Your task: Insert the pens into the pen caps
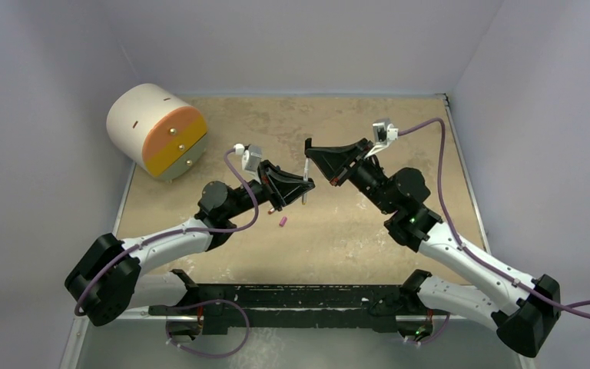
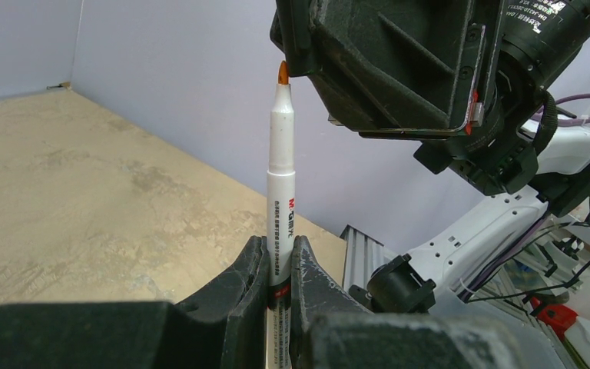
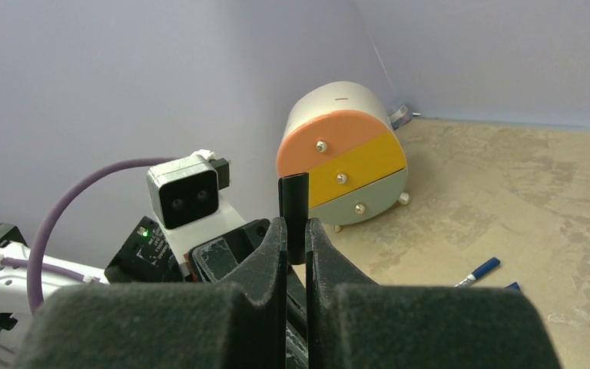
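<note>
Pen (image 2: 281,165) upright, pinched in left tool (image 2: 279,252); its tip close under right tool (image 3: 294,231), pinching black cap (image 3: 293,200).

Drawer unit (image 1: 154,131): a cream cylinder lying on its side at the far left corner of the table (image 1: 353,231), raised on small feet. Its round front was split into three bands, orange over yellow over pale grey, each with one small metal knob. The tabletop was mottled beige. Plain lilac-grey walls (image 1: 299,46) enclosed it on three sides.
</note>
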Tool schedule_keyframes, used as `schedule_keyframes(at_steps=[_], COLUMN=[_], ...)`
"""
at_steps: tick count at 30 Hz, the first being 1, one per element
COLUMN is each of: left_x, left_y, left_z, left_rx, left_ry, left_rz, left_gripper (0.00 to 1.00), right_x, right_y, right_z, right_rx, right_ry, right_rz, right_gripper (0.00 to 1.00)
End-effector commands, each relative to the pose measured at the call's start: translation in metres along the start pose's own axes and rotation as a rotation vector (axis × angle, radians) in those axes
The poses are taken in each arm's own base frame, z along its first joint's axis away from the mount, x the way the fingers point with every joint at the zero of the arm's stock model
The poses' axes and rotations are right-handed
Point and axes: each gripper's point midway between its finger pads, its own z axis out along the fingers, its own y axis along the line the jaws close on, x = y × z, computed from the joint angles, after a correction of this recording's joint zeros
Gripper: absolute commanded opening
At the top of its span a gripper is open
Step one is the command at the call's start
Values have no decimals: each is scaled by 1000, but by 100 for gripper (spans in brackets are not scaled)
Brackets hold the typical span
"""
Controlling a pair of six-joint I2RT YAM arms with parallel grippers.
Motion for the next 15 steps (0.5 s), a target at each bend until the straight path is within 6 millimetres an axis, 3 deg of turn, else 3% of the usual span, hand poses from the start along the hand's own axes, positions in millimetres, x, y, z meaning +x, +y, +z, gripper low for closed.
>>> schedule_keyframes(at_steps=[1,15], left_x=[-30,-21], left_y=[-25,-26], left_z=[7,6], left_rx=[83,92], left_ry=[-72,-49], left_rz=[56,46], left_gripper=[0,0], right_x=[-22,-52], right_y=[11,21], right_z=[-2,-6], right_rx=[-32,-48], right_ry=[-71,-163], right_rz=[-31,-84], right_gripper=[0,0])
